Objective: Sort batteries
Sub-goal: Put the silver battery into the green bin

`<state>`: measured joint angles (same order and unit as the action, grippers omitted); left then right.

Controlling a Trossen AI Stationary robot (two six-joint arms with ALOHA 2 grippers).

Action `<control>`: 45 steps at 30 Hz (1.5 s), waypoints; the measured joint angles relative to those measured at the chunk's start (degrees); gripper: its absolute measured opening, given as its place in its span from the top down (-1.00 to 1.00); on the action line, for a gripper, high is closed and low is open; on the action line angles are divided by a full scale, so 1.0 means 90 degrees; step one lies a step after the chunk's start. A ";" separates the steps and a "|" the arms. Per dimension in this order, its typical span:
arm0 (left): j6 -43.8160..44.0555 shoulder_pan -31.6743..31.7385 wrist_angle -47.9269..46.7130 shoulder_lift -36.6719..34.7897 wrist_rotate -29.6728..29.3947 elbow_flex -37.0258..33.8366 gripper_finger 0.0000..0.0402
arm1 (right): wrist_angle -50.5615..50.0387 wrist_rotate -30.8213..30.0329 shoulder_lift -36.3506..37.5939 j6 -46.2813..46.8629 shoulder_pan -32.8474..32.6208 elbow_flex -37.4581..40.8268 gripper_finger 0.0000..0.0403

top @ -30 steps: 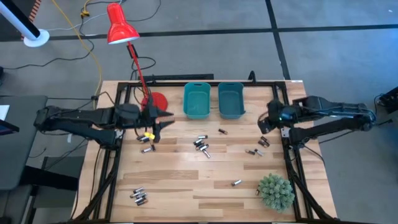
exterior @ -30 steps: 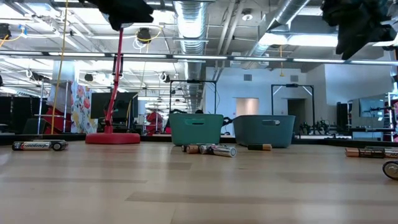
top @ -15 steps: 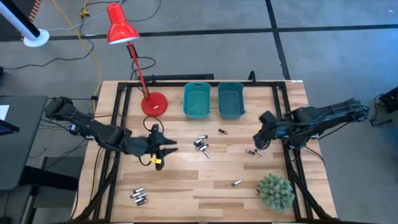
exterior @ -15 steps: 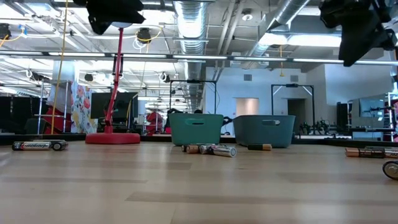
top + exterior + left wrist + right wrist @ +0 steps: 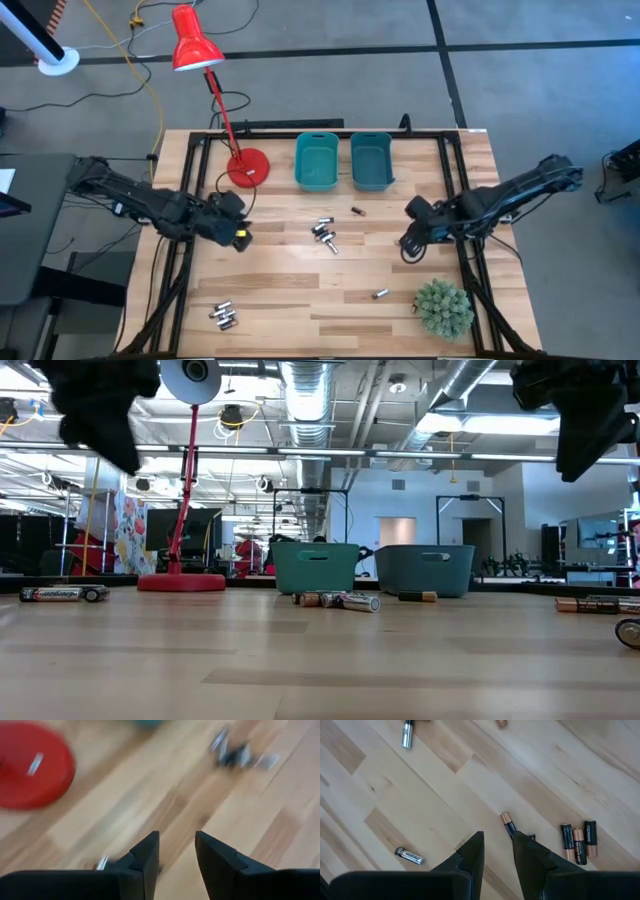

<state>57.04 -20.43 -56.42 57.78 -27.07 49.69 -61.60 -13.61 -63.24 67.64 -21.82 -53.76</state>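
Bins: two teal bins stand side by side at the far edge of the counter (image 5: 300,290), the left bin (image 5: 316,162) and the right bin (image 5: 370,160); the high view shows no batteries in either. The batteries lie loose on the wood: a cluster at mid-counter (image 5: 324,233), a single cell (image 5: 358,211) near the bins, one (image 5: 380,294) beside the green plant (image 5: 443,307), and a group near the front left corner (image 5: 223,316). The low view adds what the overhead camera does not: a labelled cell (image 5: 62,594) lying on its side at far left, and both arms hanging above the surface, clear of it. The right wrist view shows a copper-topped cell (image 5: 508,824) lying just ahead of the right gripper (image 5: 498,847), in line with the gap between its fingers, with three more cells (image 5: 579,840) off to one side. The fingers stand narrowly parted and hold nothing. The left gripper (image 5: 176,851) hovers near the red lamp base (image 5: 32,772), fingers parted and empty, with a small cell (image 5: 102,863) just beside one finger.
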 joint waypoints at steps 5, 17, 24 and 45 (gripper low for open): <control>-0.0965 0.0173 -0.0732 0.0192 0.0849 -0.0005 0.40 | 0.0106 0.0002 -0.0151 -0.0002 0.0007 0.0000 0.40; -0.2671 0.0514 -0.0544 0.0974 0.1454 -0.0259 0.40 | 0.0241 0.0002 -0.0219 -0.0009 0.0011 0.0002 0.40; -0.2260 0.0614 0.0478 0.0739 0.1662 -0.1163 0.40 | 0.0434 -0.0051 -0.0219 -0.0012 0.0010 0.0002 0.40; -0.2152 0.0617 0.1868 0.0563 0.2123 -0.2481 0.40 | 0.0426 -0.0072 -0.0219 -0.0012 0.0012 0.0002 0.40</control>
<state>37.67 -14.87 -39.61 62.85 -7.97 27.36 -57.76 -14.25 -65.21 67.53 -21.71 -53.74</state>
